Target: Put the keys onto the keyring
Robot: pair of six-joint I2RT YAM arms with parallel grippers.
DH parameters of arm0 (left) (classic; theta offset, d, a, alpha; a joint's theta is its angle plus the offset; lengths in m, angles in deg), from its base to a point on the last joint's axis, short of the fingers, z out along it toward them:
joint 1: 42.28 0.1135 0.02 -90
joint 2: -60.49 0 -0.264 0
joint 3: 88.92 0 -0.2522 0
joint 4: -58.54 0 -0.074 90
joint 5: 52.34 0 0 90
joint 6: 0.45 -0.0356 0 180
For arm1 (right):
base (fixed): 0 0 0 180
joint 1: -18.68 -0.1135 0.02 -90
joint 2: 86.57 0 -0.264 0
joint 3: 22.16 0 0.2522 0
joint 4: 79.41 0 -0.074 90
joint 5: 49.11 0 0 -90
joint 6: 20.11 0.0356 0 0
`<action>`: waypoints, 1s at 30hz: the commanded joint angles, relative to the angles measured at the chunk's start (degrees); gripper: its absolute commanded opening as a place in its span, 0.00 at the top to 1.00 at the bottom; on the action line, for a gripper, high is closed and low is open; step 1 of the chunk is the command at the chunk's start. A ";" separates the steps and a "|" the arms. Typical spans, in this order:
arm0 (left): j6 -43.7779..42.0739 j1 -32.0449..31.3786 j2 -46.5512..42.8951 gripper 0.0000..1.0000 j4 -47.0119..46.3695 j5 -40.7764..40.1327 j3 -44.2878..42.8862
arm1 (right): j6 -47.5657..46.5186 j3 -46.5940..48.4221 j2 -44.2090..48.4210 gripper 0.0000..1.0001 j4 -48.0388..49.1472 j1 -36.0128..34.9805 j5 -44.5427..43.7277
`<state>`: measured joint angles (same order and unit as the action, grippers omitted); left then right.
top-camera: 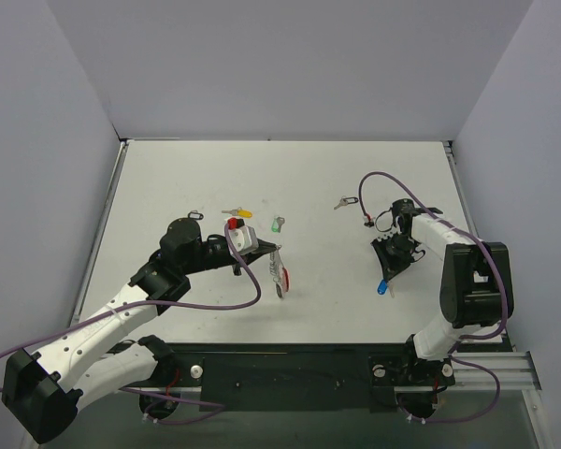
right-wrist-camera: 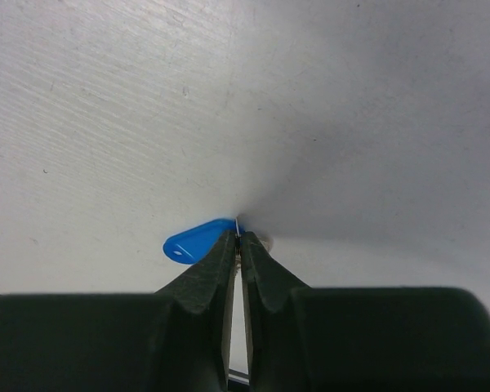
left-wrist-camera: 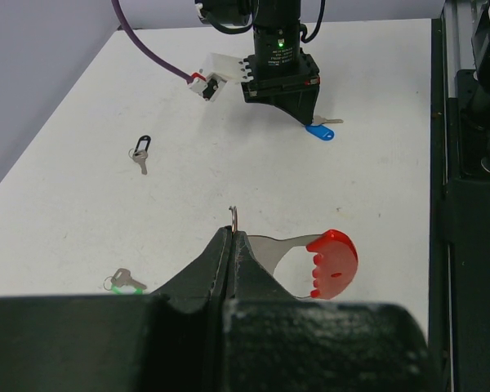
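Left tool (left-wrist-camera: 232, 238): jaws pressed together, clamped on the thin metal ring of the keyring (left-wrist-camera: 269, 242). A wire end pokes up just above the fingertips.
Keyring: held at the tip of the left tool, near the middle of the surface. Its red tag (left-wrist-camera: 335, 261) sticks out to one side of the jaws, with the silver loop between tag and jaws.
Right tool (right-wrist-camera: 238, 237): jaws almost touching, pinched on the blue-tagged key (right-wrist-camera: 198, 242) at the narrow end of its tag. The tip is right down at the surface.
Blue-tagged key: under the tip of the right tool, to the right of the keyring and well apart from it. The blue tag shows on one side of the jaws and a bit of silver metal on the other.
Green-tagged key (left-wrist-camera: 122, 282): lying flat, beyond the left tool, not touching it.
Yellow-tagged key (top-camera: 238, 211): lying flat, farther back, left of the green one.
Black-tagged key (left-wrist-camera: 141, 153): lying alone toward the back, behind the right tool.
Surface (top-camera: 337, 318): white, with pale walls on three sides.
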<state>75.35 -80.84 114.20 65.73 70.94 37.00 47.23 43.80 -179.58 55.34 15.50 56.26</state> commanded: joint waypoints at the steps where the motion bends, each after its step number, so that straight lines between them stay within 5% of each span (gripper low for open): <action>1: -0.75 -0.11 -0.45 1.00 -1.61 0.47 -0.55 | -0.37 1.93 -0.68 0.97 -3.41 -0.60 -0.87; 30: -1.36 -0.11 -0.45 1.00 -1.52 1.09 -0.47 | -6.88 1.67 9.42 1.00 -5.17 1.16 11.77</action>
<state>75.09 -80.86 114.18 65.78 70.96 37.00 41.77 45.09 -173.39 52.72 15.85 64.33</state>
